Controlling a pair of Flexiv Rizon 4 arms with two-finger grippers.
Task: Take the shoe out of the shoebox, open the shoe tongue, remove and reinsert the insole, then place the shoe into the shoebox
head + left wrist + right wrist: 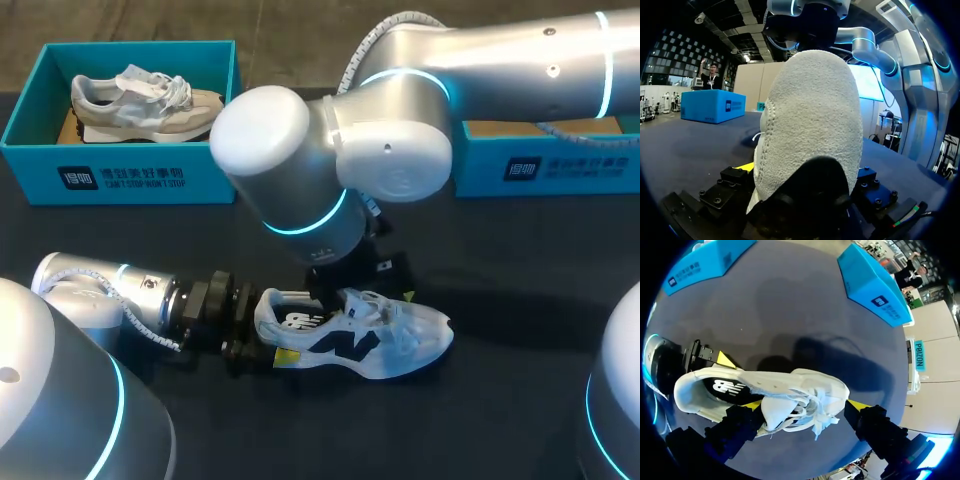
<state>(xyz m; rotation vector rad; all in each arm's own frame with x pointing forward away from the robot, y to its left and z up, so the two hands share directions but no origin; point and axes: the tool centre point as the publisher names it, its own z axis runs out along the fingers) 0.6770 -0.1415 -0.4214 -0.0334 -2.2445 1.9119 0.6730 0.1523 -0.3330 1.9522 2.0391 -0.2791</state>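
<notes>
A dark table carries everything, with two teal shoeboxes along its far edge. My right arm sweeps in across the far side and hangs over the middle; my left arm lies low along the near side. The left shoebox holds a beige shoe; the right shoebox is mostly hidden behind the arm.

The white shoe stands on its sole on the table, out of either box. The left gripper has the heel between its fingers and seems clamped on it, though the far finger is hidden. The right gripper is spread wide over the laces, one tip at the shoe's opening by the tongue, the other apart from it.

Likely trouble: closing there may catch loose laces instead of the tongue, and an upward pull could drag the heel out of the left grip or tip the shoe.
</notes>
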